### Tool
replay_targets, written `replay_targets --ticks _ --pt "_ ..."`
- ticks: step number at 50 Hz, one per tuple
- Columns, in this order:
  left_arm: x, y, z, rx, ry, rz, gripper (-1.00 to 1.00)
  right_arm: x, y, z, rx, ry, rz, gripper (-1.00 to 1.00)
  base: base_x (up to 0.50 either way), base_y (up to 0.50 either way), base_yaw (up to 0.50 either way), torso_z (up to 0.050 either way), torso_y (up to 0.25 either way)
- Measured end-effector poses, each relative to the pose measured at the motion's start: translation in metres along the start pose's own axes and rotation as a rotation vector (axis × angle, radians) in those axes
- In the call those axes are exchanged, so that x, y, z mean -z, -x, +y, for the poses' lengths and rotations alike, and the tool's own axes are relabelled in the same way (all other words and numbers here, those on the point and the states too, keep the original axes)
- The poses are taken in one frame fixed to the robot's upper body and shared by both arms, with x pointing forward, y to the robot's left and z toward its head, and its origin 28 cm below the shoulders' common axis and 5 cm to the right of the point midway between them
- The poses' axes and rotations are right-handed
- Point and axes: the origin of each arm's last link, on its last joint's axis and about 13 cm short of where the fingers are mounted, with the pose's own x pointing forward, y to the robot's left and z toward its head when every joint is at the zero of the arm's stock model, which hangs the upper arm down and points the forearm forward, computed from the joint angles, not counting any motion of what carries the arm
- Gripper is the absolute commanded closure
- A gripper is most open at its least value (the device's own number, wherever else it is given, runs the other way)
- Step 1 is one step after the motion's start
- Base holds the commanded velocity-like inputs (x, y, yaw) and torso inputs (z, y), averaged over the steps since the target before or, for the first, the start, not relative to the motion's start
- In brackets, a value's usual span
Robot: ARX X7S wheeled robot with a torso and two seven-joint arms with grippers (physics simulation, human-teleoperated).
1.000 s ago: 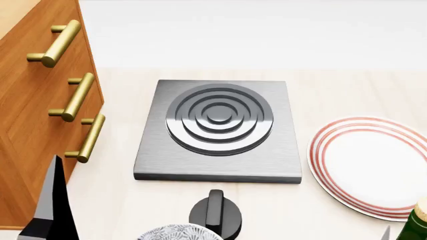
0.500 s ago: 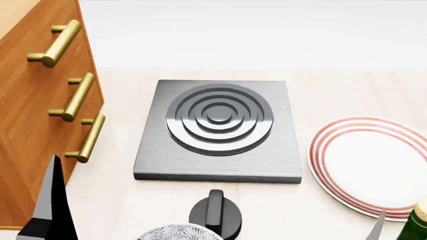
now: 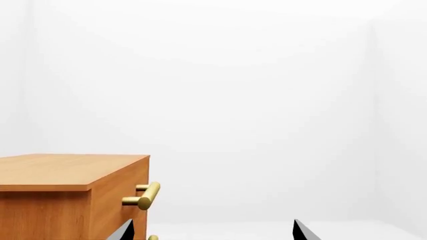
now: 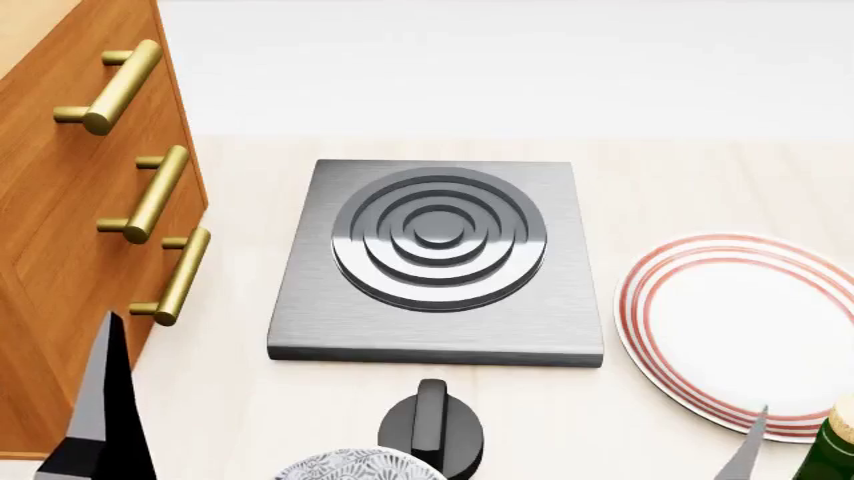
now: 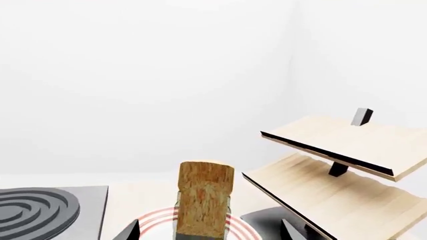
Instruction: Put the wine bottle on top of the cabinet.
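Right gripper (image 5: pixel 208 231), jaws apart, frames the wine bottle (image 5: pixel 204 202) at lower centre; centre before closing.

You can see one cabinet (image 4: pixel 67 200) with three gold handles (image 4: pixel 114 85). Beside it sits one grey burner (image 4: pixel 438 260). Past the burner there is one striped plate (image 4: pixel 747 330) and one wine bottle (image 4: pixel 830 450).
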Motion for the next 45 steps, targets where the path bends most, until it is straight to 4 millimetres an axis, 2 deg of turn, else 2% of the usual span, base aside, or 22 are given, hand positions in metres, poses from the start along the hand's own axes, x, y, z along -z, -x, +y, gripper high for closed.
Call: replay_targets --ticks 26,45 --pt "0.001 0.000 0.000 0.002 0.001 0.002 -1.00 -0.004 -0.002 0.000 -0.004 -0.027 0.002 1.00 0.00 0.00 0.00 0.000 0.000" --pt "0.003 0.000 -0.001 0.009 0.001 0.012 -1.00 -0.060 -0.043 0.010 -0.085 -0.055 -0.111 1.00 0.00 0.00 0.00 0.000 0.001"
